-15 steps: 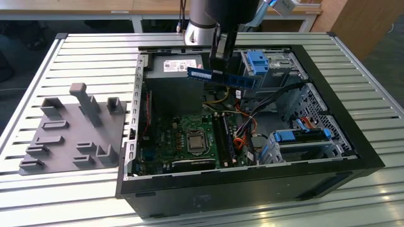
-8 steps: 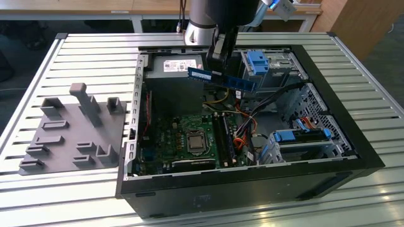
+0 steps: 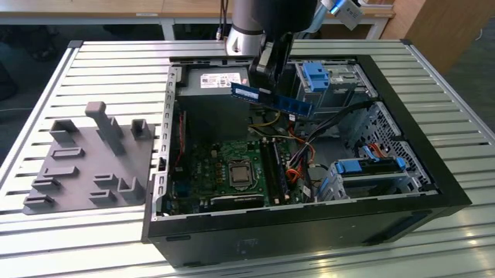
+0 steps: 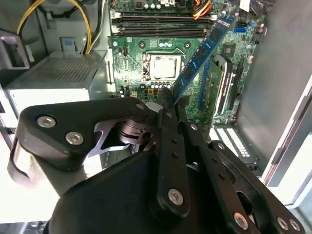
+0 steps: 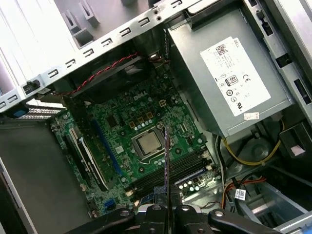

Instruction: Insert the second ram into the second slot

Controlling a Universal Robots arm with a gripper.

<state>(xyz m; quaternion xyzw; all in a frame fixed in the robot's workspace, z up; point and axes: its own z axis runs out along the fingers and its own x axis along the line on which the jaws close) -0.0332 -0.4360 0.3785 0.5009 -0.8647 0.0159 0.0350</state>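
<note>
Above the slatted metal table (image 3: 108, 63), the claw (image 3: 262, 82) grips the second ram (image 3: 294, 105).

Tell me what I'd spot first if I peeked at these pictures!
Probably the thin blue circuit-board strip, pinched in the robot's black claw and hanging over the open black computer case. Inside lies a green circuit board with a square silver chip in its middle. On the exterior view's left, a grey plastic rack sits on the slatted metal table.

The second ram (image 3: 272, 99) is blue, the motherboard (image 3: 207, 169) green, the case (image 3: 309, 234) black.
</note>
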